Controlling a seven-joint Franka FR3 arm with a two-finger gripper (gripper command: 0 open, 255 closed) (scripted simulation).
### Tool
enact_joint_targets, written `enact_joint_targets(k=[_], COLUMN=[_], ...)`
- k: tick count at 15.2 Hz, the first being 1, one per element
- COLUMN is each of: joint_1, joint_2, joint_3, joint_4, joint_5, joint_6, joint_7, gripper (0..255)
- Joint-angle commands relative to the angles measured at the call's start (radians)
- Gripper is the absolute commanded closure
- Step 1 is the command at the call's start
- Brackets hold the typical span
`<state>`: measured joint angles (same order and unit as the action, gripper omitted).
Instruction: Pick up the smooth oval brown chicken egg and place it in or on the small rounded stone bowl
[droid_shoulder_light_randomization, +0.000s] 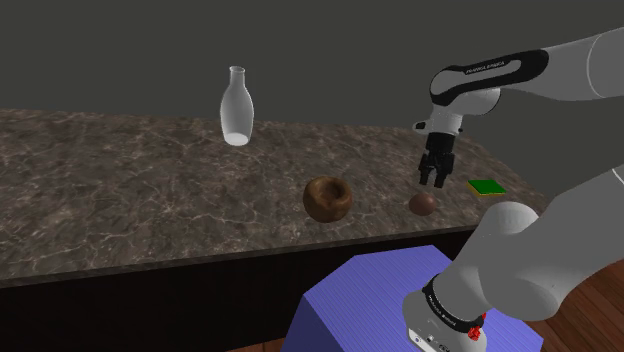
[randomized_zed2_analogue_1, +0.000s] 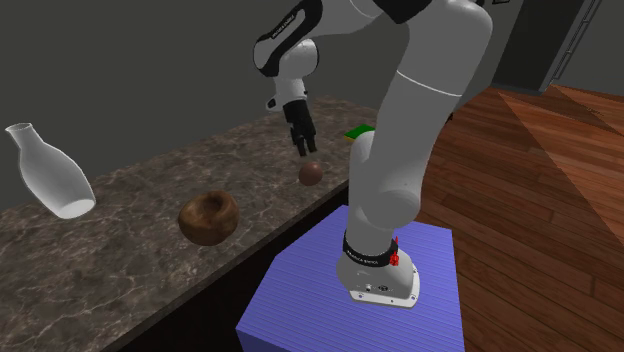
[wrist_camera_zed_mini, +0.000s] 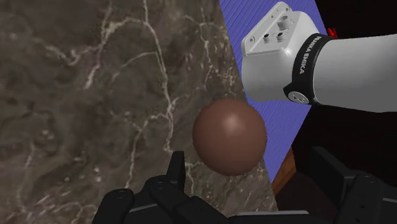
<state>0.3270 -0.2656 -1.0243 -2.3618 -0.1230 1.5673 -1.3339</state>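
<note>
A smooth brown egg lies on the dark marbled counter, close to its front edge. A rounded brown stone bowl sits a short way from the egg, toward the shoulder view's left. My black gripper hangs just above the egg, pointing down, open. In the wrist view the egg lies ahead of the gripper, between the spread fingers, which are not touching it.
A pale glass bottle stands farther back on the counter. A flat green block lies near the counter's corner beyond the egg. The blue stand and the arm's base sit just below the counter's edge.
</note>
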Motion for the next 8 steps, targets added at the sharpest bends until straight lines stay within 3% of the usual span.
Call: enact_joint_targets(k=[1,8], joint_1=[0.024,0.007], joint_2=[0.061,0.032], joint_3=[-0.042,-0.035], joint_4=[-0.005,-0.103], joint_5=[0.015,-0.01], joint_6=[0.019,0.098], joint_7=[-0.084,-0.063], gripper=[0,0])
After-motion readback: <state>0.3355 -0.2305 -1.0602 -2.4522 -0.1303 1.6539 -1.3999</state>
